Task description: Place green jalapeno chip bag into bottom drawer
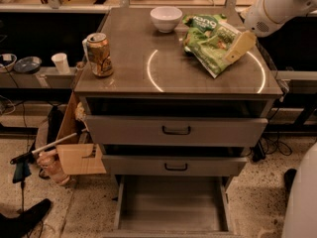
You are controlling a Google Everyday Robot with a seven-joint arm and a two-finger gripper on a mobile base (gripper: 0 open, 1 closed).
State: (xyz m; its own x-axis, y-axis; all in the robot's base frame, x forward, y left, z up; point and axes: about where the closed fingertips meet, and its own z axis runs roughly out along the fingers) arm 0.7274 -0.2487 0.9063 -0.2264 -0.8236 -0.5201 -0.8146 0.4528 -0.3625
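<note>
I am working on the pick-up step; my gripper is sitting at the right edge of the green jalapeno chip bag, which is lying flat on the table near a round white bowl; I cannot tell whether my jaws are clamped on it; next, I judge, comes a firm pinch on crinkly, slippery foil, then a carry down to the bottom drawer, a plain grey metal tray standing open.

The chip bag is crinkly, glossy foil. The bottom drawer is matt grey metal. The gripper, of smooth pale plastic, is at the bag's right edge.
</note>
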